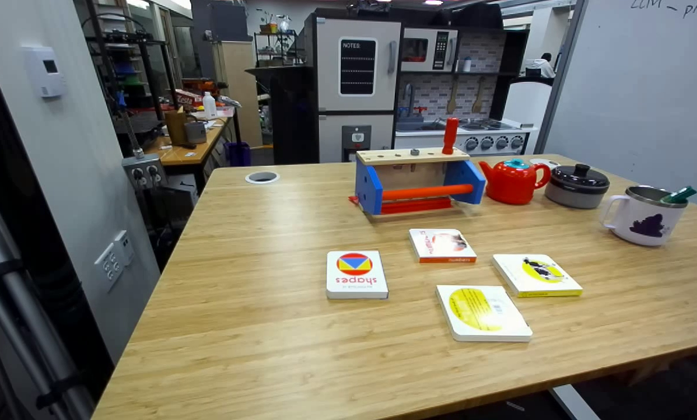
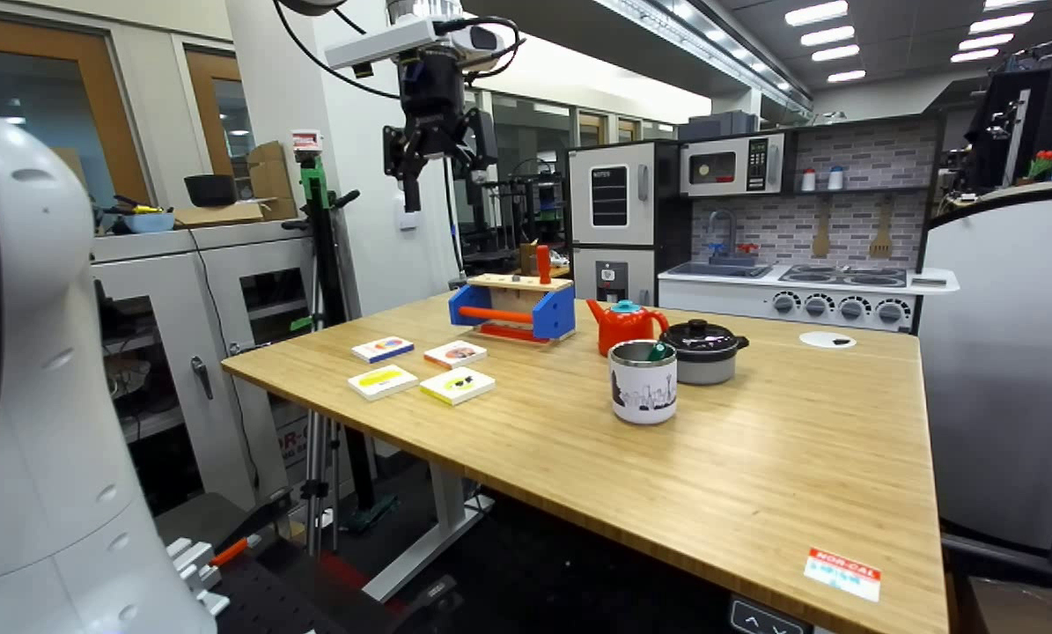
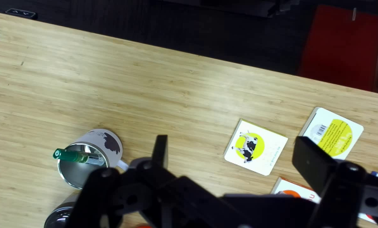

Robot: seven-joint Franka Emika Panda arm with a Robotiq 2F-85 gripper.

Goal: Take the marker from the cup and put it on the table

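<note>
The white cup [image 1: 622, 216] stands upright on the tan wood table [image 1: 237, 338], next to a lidded pot. It also shows in an exterior view [image 2: 644, 396] and in the wrist view [image 3: 95, 138]. The dark green marker [image 3: 69, 155] leans in the cup, its capped end sticking out over the rim. Its top also shows in both exterior views [image 1: 679, 195] [image 2: 658, 352]. My gripper [image 2: 446, 187] is open and empty, high above the table. In the wrist view the fingers [image 3: 231, 142] are wide apart over the books, with the cup off to the left.
Several small board books, one with a cow [image 3: 255, 147], lie on the table. A blue and red toy workbench [image 1: 418, 181], a red teapot [image 1: 511, 182] and a grey pot with a black lid [image 1: 577, 185] stand near the cup. The table edge [image 3: 189, 53] shows in the wrist view.
</note>
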